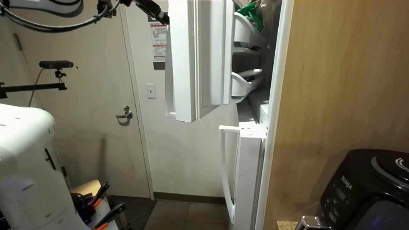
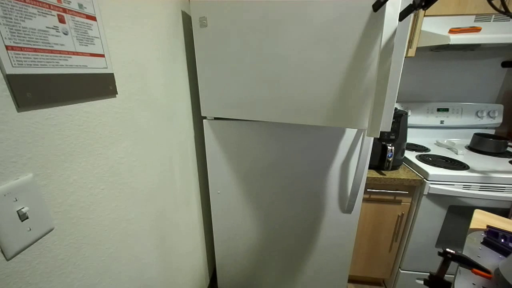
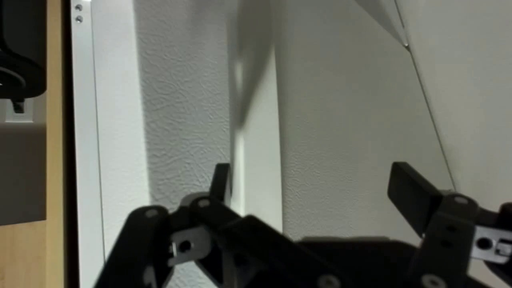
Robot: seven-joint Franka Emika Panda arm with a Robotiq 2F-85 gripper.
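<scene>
Room: kitchen corner, pale wall [image 2: 152, 160] beside a white fridge [image 2: 280, 132].
Upper door [image 2: 280, 60]: standing ajar above the lower door [image 2: 276, 196]; white bins [image 1: 246, 33] on its inner face, green packaging [image 1: 254, 14] in the higher one.
Handle [image 3: 262, 172]: runs down the upper door's free edge.
Gripper [image 3: 312, 172]: at that edge, released; fingers [image 3: 412, 196] spread wide, handle between them, one just beside it, contact uncertain.
Stove [image 2: 480, 171]: dark pot [image 2: 490, 143] toward its back edge.
Counter [image 2: 394, 176]: black air fryer [image 2: 394, 140] on it, near the stove's edge.
</scene>
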